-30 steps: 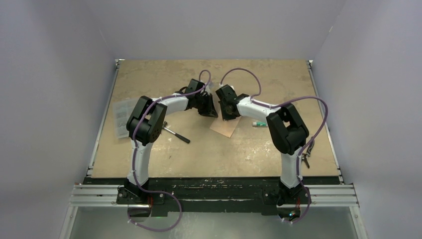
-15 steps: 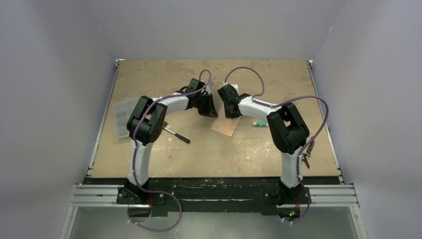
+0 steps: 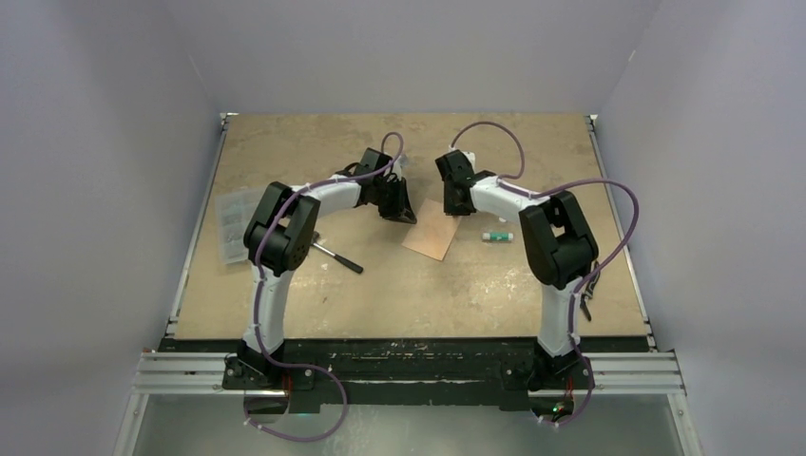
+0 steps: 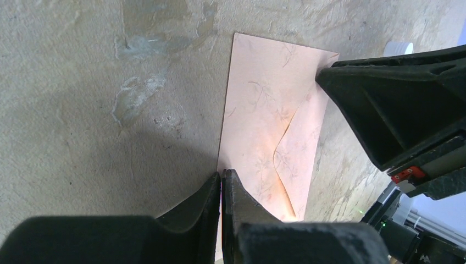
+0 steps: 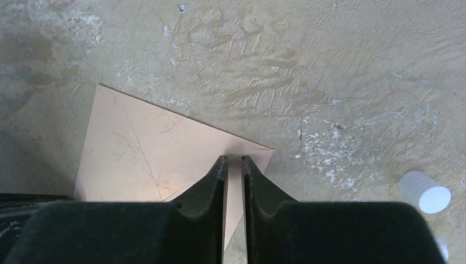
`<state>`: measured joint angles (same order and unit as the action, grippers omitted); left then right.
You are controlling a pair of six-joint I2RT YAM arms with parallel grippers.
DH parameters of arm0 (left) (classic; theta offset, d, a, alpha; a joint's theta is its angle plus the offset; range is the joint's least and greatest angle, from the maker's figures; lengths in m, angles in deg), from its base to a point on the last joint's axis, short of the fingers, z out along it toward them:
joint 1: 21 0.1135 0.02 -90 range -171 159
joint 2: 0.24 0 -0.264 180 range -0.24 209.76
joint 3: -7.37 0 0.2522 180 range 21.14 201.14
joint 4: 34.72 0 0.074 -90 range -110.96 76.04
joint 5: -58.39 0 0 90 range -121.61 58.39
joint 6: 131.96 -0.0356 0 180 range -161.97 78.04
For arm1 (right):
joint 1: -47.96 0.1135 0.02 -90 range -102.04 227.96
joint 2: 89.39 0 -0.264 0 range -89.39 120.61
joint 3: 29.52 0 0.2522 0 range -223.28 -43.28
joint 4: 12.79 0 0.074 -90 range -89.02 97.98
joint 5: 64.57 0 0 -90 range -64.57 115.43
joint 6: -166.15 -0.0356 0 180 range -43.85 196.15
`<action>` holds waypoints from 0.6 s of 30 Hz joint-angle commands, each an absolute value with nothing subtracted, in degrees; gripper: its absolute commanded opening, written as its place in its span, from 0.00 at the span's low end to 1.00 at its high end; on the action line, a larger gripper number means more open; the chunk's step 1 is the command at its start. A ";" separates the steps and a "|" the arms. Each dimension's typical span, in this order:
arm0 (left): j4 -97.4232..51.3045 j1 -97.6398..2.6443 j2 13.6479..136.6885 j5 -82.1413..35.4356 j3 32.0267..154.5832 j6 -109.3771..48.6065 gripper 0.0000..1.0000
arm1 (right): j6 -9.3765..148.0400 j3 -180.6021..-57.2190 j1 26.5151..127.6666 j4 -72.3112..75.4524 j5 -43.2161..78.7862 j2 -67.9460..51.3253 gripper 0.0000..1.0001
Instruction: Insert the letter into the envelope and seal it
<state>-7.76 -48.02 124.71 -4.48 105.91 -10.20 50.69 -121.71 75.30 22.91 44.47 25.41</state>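
Note:
The salmon-pink envelope (image 3: 430,236) lies flat on the table with its pointed flap folded down over its body (image 4: 264,110). The letter is hidden; no separate sheet shows. My left gripper (image 4: 221,176) is shut, and its tips (image 3: 404,211) rest at the middle of the envelope's left edge. My right gripper (image 5: 234,159) hovers over the far right corner (image 5: 154,148). Its jaws stand a narrow gap apart, and the paper shows through the gap. In the top view the right gripper (image 3: 454,201) sits just beyond the envelope's far right corner.
A small white-capped glue stick (image 3: 496,236) lies right of the envelope, its cap (image 5: 424,191) showing in the right wrist view. A black-handled tool (image 3: 337,256) and a clear plastic compartment box lie to the left. Walls close in the table.
The right gripper has moved back and to the right, off the envelope's middle, and its jaws have parted a little. The left arm and the envelope have stayed put.

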 commanded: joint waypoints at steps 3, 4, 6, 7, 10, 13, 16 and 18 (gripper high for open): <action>-6.49 -47.32 126.62 -7.30 106.48 -13.17 0.11 | 53.16 -121.53 74.50 22.68 39.94 14.25 0.29; -7.40 -47.28 125.85 -5.98 106.82 -12.67 0.14 | 53.90 -120.71 74.24 22.67 39.55 11.60 0.34; -9.64 -46.99 124.37 -3.36 107.37 -11.28 0.19 | 56.83 -119.15 73.60 22.79 37.62 8.95 0.42; -10.53 -46.87 123.58 -2.52 107.50 -10.48 0.21 | 58.79 -118.46 73.47 23.11 36.55 8.28 0.44; -11.65 -46.50 121.72 -1.36 108.04 -9.01 0.24 | 62.91 -116.86 73.45 24.29 32.49 8.22 0.45; -10.49 -46.40 121.50 -1.37 108.94 -8.85 0.23 | 64.80 -116.21 74.26 22.58 29.02 9.54 0.36; -8.79 -46.31 122.13 -1.25 109.64 -8.44 0.16 | 62.80 -117.94 77.47 21.87 28.29 12.18 0.26; -8.02 -46.31 122.13 -1.41 109.73 -8.00 0.09 | 61.25 -120.81 79.52 22.37 29.31 14.83 0.21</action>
<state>-8.90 -46.60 124.69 -1.70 107.26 -9.37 61.49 -117.82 75.34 22.36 31.64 11.25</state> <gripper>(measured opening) 0.142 0.248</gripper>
